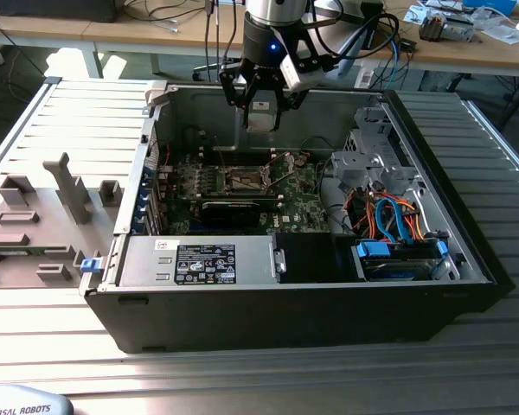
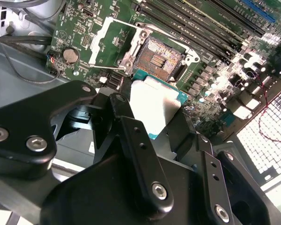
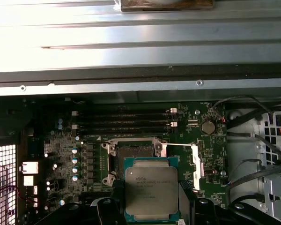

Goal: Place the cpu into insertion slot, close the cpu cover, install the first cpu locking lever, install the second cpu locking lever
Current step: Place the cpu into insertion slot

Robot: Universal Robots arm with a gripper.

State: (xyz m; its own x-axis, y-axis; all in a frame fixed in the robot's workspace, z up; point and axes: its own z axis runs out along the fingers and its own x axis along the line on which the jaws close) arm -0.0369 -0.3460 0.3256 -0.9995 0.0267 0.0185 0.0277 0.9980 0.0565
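Note:
My gripper hangs inside the open computer case, above the motherboard's back part, shut on the cpu. The first wrist view shows the cpu with its silver-grey top facing the camera, held between the black fingers. In the second wrist view its pale top faces the camera. The insertion slot lies open and empty just beyond the chip. The cpu cover, a thin silvery frame, stands swung open beside the slot.
The black case encloses a labelled power supply at the front, and a drive cage with blue and orange cables on the exterior view's right. Memory slots run past the socket. A grey fixture tray lies outside.

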